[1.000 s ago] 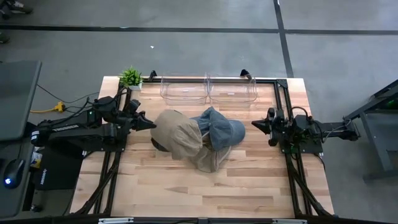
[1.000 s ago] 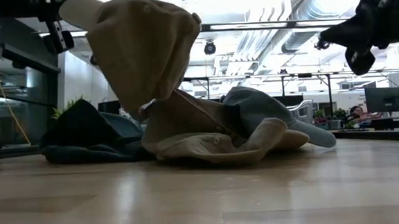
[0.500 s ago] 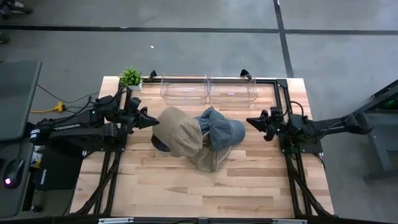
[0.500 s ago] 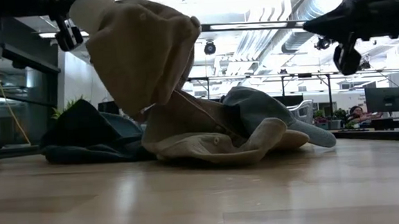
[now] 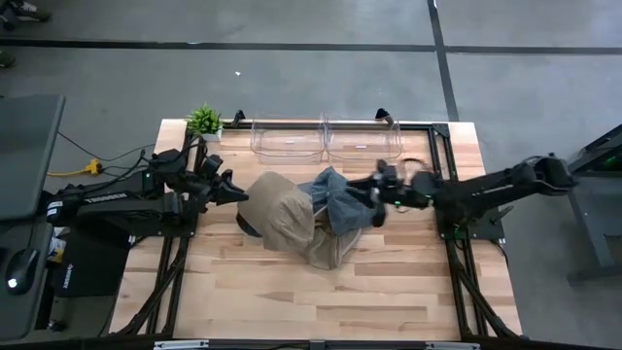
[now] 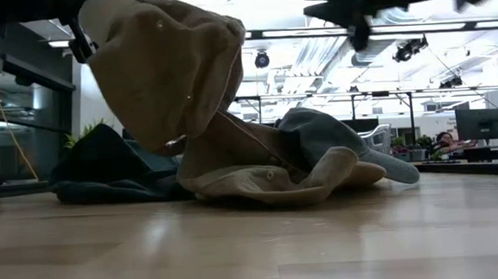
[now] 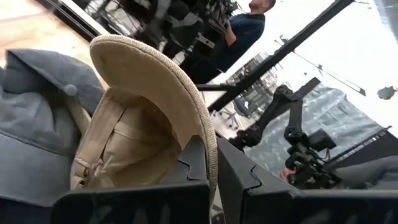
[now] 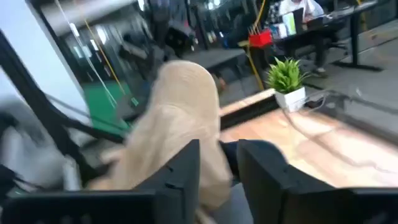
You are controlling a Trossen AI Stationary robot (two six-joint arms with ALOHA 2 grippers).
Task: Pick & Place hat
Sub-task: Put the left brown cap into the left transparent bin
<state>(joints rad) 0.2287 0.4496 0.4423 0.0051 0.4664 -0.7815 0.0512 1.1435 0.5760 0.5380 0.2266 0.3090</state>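
A tan baseball cap (image 5: 280, 214) (image 6: 165, 68) hangs in the air at the table's middle left, with my left gripper (image 5: 236, 194) (image 7: 212, 163) shut on it. Below and beside it, a pile of hats lies on the table: a blue denim one (image 5: 342, 197) (image 6: 322, 135), another tan one (image 6: 269, 177) and a dark one (image 6: 104, 170). My right gripper (image 5: 374, 187) (image 8: 219, 158) hovers open and level above the blue hat's right side, pointing at the tan hat (image 8: 180, 118), with nothing between its fingers. My left gripper pinches the tan hat's brim (image 7: 210, 146) between its two fingers, which come level from the table's left side. The hat hangs tilted from the hold, its crown toward the table's right. Whether its lower edge (image 6: 167, 144) touches the pile, I cannot tell.
Two clear plastic bins (image 5: 287, 139) (image 5: 362, 139) stand along the far edge. A small potted plant (image 5: 204, 121) (image 8: 287, 78) sits at the far left corner. Bare wood (image 5: 321, 292) stretches across the table's near half. A person shows in the room beyond (image 7: 245, 28).
My right gripper has swung from the table's right edge toward the left and upward, and now hovers over the blue hat. My left gripper has stayed put and rolled slightly, so the hanging tan hat has tipped a little.
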